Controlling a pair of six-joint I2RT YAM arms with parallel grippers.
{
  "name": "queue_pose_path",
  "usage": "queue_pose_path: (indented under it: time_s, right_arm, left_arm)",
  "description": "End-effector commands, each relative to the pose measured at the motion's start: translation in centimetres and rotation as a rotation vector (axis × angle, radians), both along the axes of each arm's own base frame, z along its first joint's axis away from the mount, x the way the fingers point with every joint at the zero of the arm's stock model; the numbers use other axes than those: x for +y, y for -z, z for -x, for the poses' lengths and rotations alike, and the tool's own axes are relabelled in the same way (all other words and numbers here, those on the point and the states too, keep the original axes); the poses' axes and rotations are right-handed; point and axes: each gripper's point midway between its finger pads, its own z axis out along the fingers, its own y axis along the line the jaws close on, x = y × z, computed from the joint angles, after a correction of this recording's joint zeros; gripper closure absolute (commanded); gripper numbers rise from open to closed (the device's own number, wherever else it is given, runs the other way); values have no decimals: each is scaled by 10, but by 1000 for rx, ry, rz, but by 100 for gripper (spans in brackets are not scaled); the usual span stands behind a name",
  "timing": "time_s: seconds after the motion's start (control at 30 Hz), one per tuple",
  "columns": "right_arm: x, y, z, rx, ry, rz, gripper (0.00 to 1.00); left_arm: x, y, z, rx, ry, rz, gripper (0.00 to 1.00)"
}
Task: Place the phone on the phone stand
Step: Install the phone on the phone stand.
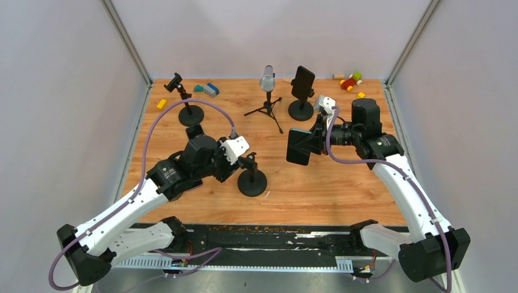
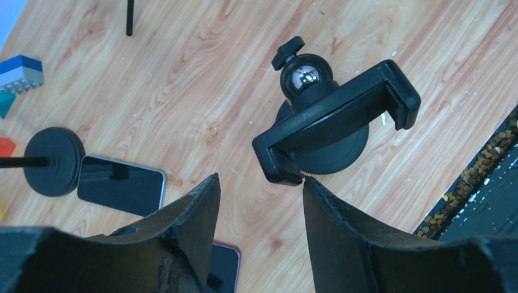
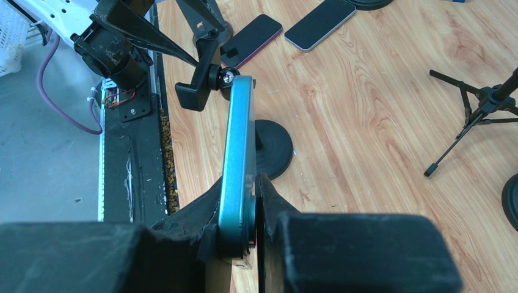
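The step in hand is the transfer of the phone [image 1: 299,146] into the cradle [image 2: 336,119] of the phone stand [image 1: 251,177]. The right gripper [image 3: 244,195] is clamped on one end of the phone and holds it edge-on above the table, near the stand on the right arm's side and not yet touching it. In the right wrist view the phone's free end lines up close to the stand's ball joint [image 3: 227,75]. The left gripper [image 2: 259,198] sits just beside the stand on the opposite side with its jaws apart. One end of the cradle reaches toward the gap and touches, or nearly touches, one finger [image 2: 330,213]. We judge that the left arm is there to steady the cradle while the right arm delivers. To do this well, we first take the cradle end squarely between the left fingers, since a glancing grip could turn the cradle on its ball joint. We then bring the phone flat against the cradle's back, with its long edges square to the two end hooks, and seat it between them before the right jaws release. We keep the stand's round base [image 3: 273,146] flat on the table — a side push from either arm could tip it. The two spare phones [image 3: 250,39] lying beyond the stand take no part.
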Motion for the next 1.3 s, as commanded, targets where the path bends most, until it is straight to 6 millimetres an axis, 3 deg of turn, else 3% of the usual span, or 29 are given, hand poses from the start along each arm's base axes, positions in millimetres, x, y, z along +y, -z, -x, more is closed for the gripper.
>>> queue_pose_path:
  time_s: [0.0,0.4,0.83,1.27]
  right_arm:
    - [3,-25,-2,-107,-23,-27,100]
    - [4,-20,-1,-108,-31,-21,100]
    - [5,-17,-2,-105,-34,-16,100]
    - [7,-18,-1,-108,-42,-14,100]
  left_arm:
    - [-9,-4,0,6,31,36,41]
    - [-17,-8,-2,84,37,98,52]
    - [-21,-22,-2,87,48,130,53]
    - [-19,-18,-1,95,46,118,65]
